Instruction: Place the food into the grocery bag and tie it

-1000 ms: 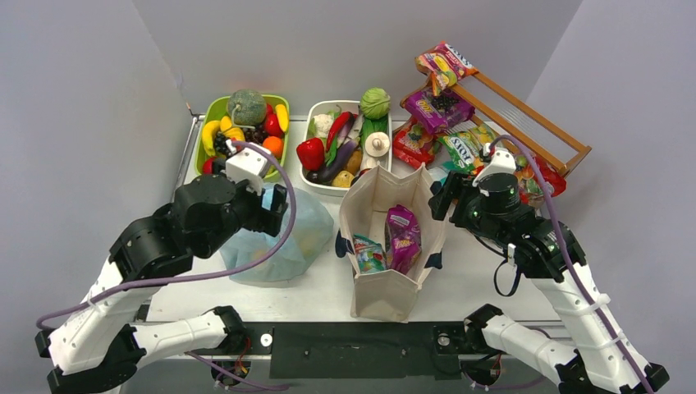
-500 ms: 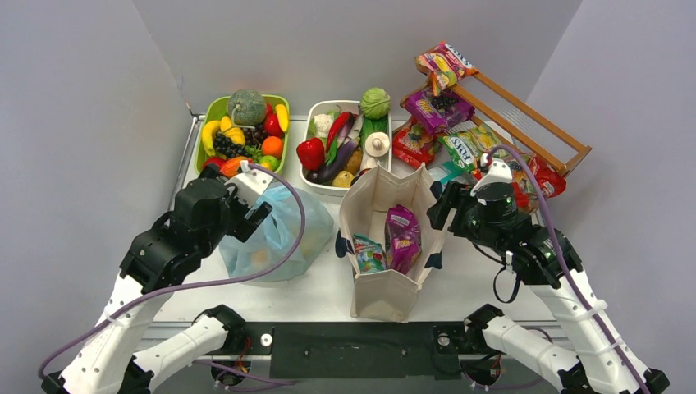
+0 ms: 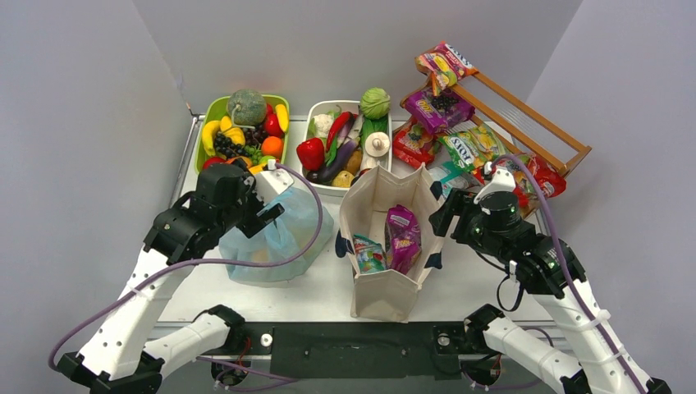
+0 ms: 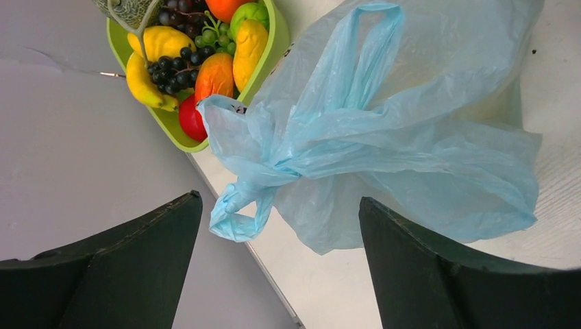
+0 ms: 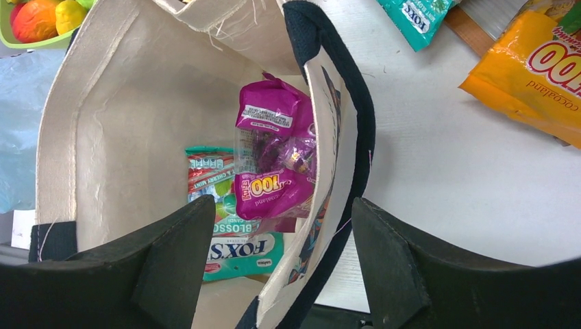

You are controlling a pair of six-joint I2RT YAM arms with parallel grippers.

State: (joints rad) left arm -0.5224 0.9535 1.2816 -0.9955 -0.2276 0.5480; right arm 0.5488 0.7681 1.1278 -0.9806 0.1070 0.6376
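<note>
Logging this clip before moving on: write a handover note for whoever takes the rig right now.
Left claw: open, empty, just above the blue bag.
Right claw: open, empty, over the canvas tote, at its right wall.
Blue bag: bulging, beside the green fruit tray; its contents are hard to make out. Its handles look twisted into one knot.
Tote: holds a purple packet and a green one.
Done: a first tie, apparently.
Left: check that the knot holds. The fruit, the vegetable tray and the loose packets lie outside the blue bag.
</note>
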